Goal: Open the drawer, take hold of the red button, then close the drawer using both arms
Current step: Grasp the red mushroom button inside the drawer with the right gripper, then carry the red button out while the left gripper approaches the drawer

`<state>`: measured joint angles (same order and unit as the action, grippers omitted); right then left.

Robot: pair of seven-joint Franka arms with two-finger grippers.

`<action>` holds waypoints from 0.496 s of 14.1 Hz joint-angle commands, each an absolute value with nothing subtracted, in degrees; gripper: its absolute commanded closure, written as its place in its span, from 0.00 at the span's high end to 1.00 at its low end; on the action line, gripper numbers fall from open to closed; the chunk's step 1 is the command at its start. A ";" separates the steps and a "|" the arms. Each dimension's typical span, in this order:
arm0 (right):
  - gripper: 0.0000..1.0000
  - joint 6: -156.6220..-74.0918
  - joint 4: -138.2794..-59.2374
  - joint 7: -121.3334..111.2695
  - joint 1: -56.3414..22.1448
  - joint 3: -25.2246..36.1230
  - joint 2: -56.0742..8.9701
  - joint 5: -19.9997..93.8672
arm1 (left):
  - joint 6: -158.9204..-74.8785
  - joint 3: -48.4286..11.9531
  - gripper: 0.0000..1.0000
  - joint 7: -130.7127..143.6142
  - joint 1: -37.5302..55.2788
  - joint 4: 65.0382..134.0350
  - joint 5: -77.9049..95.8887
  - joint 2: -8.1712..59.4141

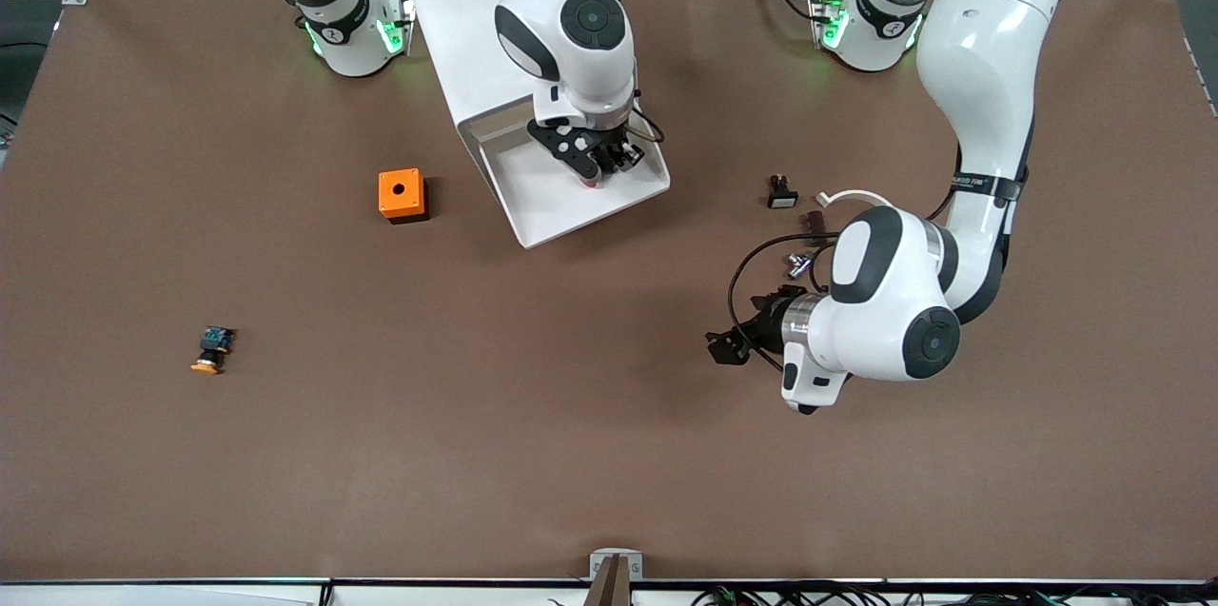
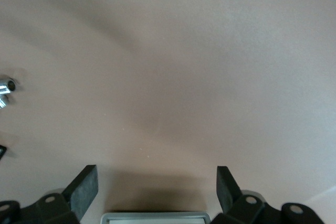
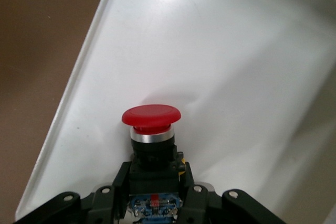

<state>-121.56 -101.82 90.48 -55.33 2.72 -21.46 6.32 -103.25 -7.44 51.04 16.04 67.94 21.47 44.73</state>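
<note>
Grab step: right gripper (image 3: 155, 192) pinches the button (image 3: 151, 129) inside the open drawer (image 1: 561, 206).
Next: lift it straight out, then push drawer shut w/ both arms. Left gripper (image 2: 156, 187) waits over bare table (image 1: 476, 416), fingers (image 2: 84, 188) spread wide, holding nothing.

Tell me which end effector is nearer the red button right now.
Right. The right end effector is shut on the red button in the open drawer. The left end effector is open over bare table, toward the left arm's end.
</note>
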 commanded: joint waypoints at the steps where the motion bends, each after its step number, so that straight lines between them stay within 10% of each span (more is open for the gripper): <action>1: 0.00 -120.94 -99.24 90.44 -54.41 3.34 -20.83 6.50 | -103.89 -7.29 0.99 50.89 16.35 69.26 19.78 43.42; 7: 0.00 -112.77 -94.30 73.09 -44.23 3.51 -19.08 6.42 | -103.97 -7.91 0.99 51.06 16.52 69.17 18.98 43.16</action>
<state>-114.58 -94.55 80.86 -48.76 4.19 -20.63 6.32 -103.32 -7.75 51.04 16.26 67.93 20.41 44.70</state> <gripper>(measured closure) 0.590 0.004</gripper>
